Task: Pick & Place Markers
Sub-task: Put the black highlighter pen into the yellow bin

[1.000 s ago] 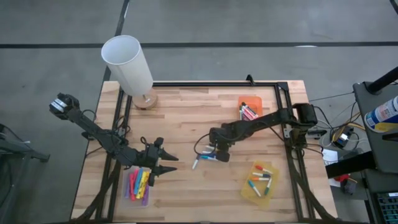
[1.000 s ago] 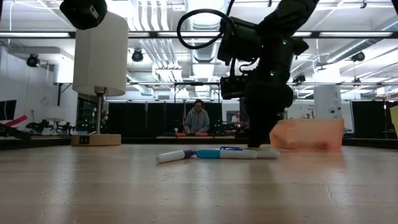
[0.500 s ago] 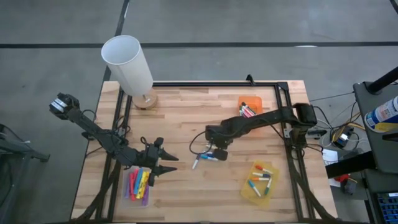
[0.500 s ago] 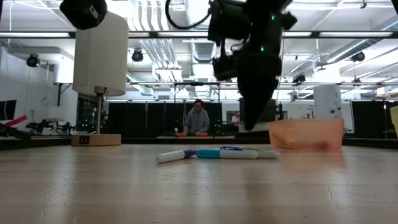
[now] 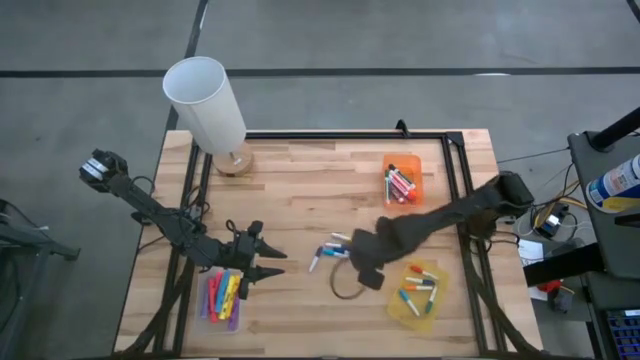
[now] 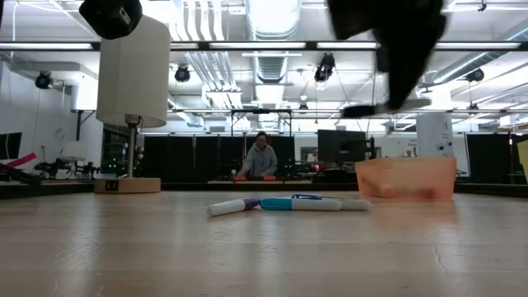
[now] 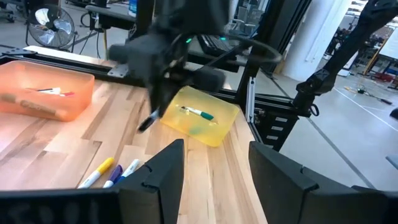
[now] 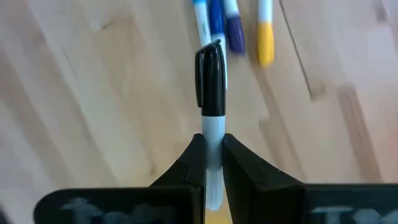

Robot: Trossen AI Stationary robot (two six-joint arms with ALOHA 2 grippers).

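My right gripper (image 8: pixel 211 146) is shut on a white marker with a black cap (image 8: pixel 210 78). It hangs above the table's middle (image 5: pixel 366 274), between the loose markers (image 5: pixel 329 250) and the yellow bin (image 5: pixel 418 291). The loose blue, purple and yellow markers lie flat on the wood (image 6: pixel 285 203). More markers lie in the orange bin (image 5: pixel 402 182), the yellow bin and the clear bin (image 5: pixel 224 296). My left gripper (image 5: pixel 256 265) waits open over the clear bin's right edge (image 7: pixel 214 168). My right gripper pinches the marker's white barrel (image 8: pixel 213 124), just behind the black cap, between its two fingers. The marker lies across the fingers and its cap end sticks out to one side (image 7: pixel 148 121). It is lifted clear of the table.
A white lamp (image 5: pixel 205 98) stands on a wooden base at the far left corner. A black frame rail (image 5: pixel 340 134) runs along the far edge and down both sides. Bare wood lies at the near middle. A person (image 6: pixel 261 157) sits in the room beyond.
My right gripper has risen from the loose markers with the black-capped marker in its fingers. It has swung toward the near edge and a little right, toward the yellow bin. The loose markers have stayed where they were.
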